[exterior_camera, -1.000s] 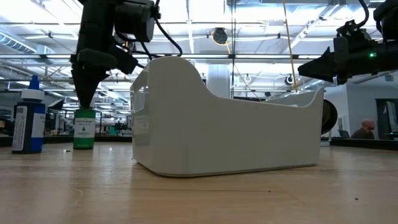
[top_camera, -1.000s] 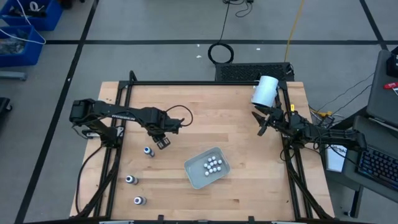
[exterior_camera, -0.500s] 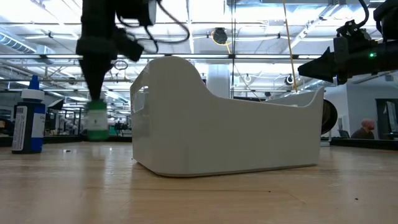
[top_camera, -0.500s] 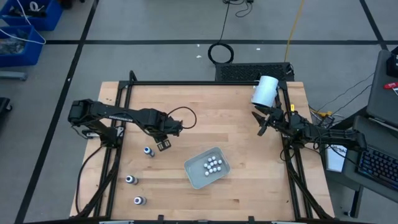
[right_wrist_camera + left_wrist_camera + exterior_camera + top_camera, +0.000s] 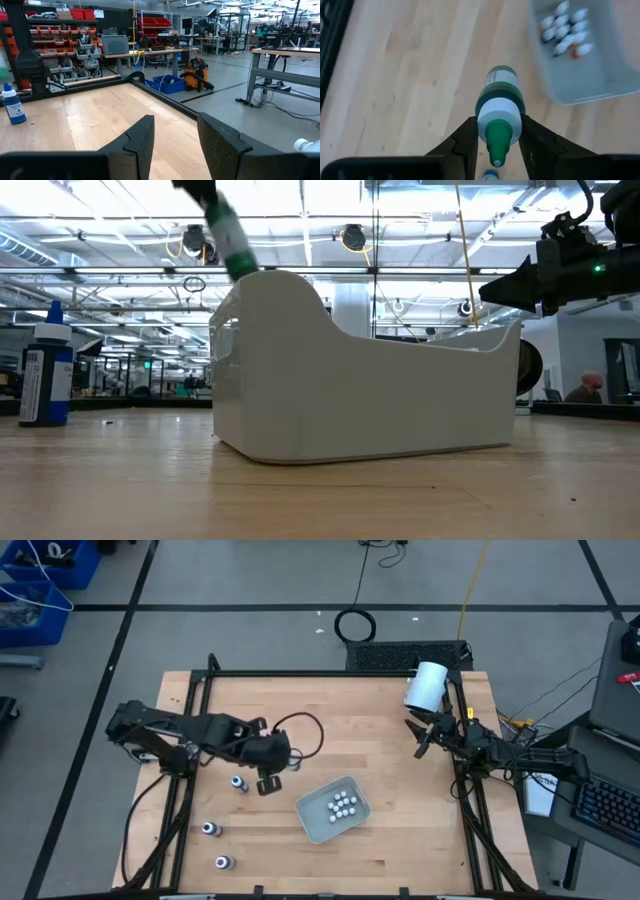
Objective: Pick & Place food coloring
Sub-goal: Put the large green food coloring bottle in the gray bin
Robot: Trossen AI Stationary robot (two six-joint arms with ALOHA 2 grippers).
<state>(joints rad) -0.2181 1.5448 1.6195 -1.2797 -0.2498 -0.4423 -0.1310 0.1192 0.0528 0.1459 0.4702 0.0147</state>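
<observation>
Near left: three bottles [image 5: 222, 830] stand on the table [image 5: 380, 740].
Tray [image 5: 314, 820]: holds whitish bottles [image 5: 342, 804].
Left gripper [image 5: 496, 132]: clamped on green bottle [image 5: 499, 100], aloft left of tray.
Risk: tilted bottle may clip the tray wall.
Right gripper [image 5: 175, 137]: parted, empty, far right.

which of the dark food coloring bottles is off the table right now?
The green bottle, clamped in the left gripper beside the tray. The other three bottles stand on the table.

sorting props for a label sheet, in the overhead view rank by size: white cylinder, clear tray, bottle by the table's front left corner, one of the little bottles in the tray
1. clear tray
2. white cylinder
3. bottle near the front left corner
4. a little bottle in the tray, smallest, clearly smaller than the corner bottle from above.
</observation>
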